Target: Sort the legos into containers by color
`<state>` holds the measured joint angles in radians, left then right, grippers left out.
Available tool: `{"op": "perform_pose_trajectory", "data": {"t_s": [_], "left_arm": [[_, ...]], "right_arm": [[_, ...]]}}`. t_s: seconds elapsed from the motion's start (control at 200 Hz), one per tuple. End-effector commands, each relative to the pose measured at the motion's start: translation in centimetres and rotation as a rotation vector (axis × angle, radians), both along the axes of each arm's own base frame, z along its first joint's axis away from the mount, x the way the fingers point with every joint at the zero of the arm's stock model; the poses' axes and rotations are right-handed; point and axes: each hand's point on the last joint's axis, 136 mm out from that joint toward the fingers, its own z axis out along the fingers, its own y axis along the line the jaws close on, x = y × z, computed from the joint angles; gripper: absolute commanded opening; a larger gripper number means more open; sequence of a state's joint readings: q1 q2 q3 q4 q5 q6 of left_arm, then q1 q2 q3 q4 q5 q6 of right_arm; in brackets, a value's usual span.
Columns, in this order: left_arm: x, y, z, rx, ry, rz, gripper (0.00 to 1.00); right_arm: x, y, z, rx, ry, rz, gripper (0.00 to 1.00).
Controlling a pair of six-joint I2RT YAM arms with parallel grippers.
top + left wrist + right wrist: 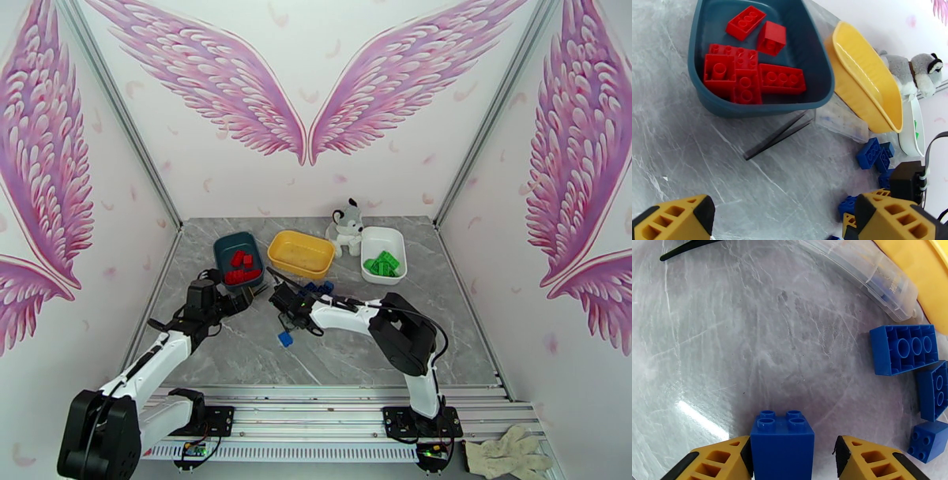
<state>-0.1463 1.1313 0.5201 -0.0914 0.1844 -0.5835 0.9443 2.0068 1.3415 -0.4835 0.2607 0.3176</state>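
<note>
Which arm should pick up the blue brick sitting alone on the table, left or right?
Right. The right pincer, open, straddles the blue brick, one finger on each side, so it probably need only close. The left pincer hovers open by the teal tub of red bricks, farther away.

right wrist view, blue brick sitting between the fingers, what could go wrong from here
The blue brick touches one finger of the right gripper, with a gap at the other, so closing may shove or twist it rather than grip it squarely.
The open left gripper hovers close by; the arms could bump on the way to the yellow tub, probably blue's container.
The other blue bricks lie nearby and could get knocked.
</note>
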Motion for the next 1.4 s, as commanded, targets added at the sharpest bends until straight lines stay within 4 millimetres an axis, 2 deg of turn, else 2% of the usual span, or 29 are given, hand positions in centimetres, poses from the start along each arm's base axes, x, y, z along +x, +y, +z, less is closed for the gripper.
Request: {"op": "perform_pose_trajectory", "data": {"t_s": [0.0, 0.26, 0.365, 0.45, 0.555, 0.695, 0.78, 0.835, 0.945, 1.12, 1.265, 1.395], "left_arm": [[0.1, -0.1, -0.5, -0.022, 0.003, 0.000, 0.99], [0.3, -0.6, -0.7, -0.068, -0.004, -0.011, 0.99], [0.4, -1.4, -0.9, -0.137, 0.000, -0.018, 0.99], [0.6, -2.3, -0.2, -0.201, -0.015, -0.022, 0.99], [0.9, -3.6, 1.7, -0.207, -0.031, -0.051, 0.99], [2.1, -3.8, 4.1, -0.207, -0.088, -0.045, 0.99], [3.0, -4.3, 4.2, -0.214, -0.105, -0.055, 0.99], [3.4, -5.3, 3.7, -0.227, -0.097, -0.095, 0.99], [3.6, -6.8, 2.1, -0.192, -0.069, -0.151, 0.99], [3.6, -7.0, 0.7, -0.150, -0.040, -0.161, 0.99], [3.4, -6.8, 0.5, -0.139, -0.039, -0.159, 0.99], [3.4, -6.7, 0.6, -0.132, -0.047, -0.160, 0.99]], "right_arm": [[-0.2, 0.3, -0.6, 0.022, 0.029, 0.001, 0.55], [-0.2, 0.2, 0.4, 0.063, 0.031, -0.017, 0.39], [0.1, 0.0, 1.4, 0.093, 0.034, -0.029, 0.34], [1.2, -0.3, 2.9, 0.132, 0.024, -0.062, 0.33], [3.5, -1.0, 5.8, 0.189, -0.015, -0.120, 0.33], [7.5, -2.3, 9.5, 0.251, -0.081, -0.204, 0.34], [10.4, -3.7, 11.3, 0.281, -0.126, -0.267, 0.34], [12.3, -4.6, 12.3, 0.299, -0.156, -0.307, 0.34], [15.8, -6.4, 13.0, 0.327, -0.193, -0.378, 0.35], [19.9, -7.9, 13.6, 0.355, -0.236, -0.424, 0.41], [21.7, -8.4, 13.9, 0.324, -0.251, -0.422, 0.46], [22.2, -8.8, 14.5, 0.305, -0.265, -0.414, 0.65]]}}
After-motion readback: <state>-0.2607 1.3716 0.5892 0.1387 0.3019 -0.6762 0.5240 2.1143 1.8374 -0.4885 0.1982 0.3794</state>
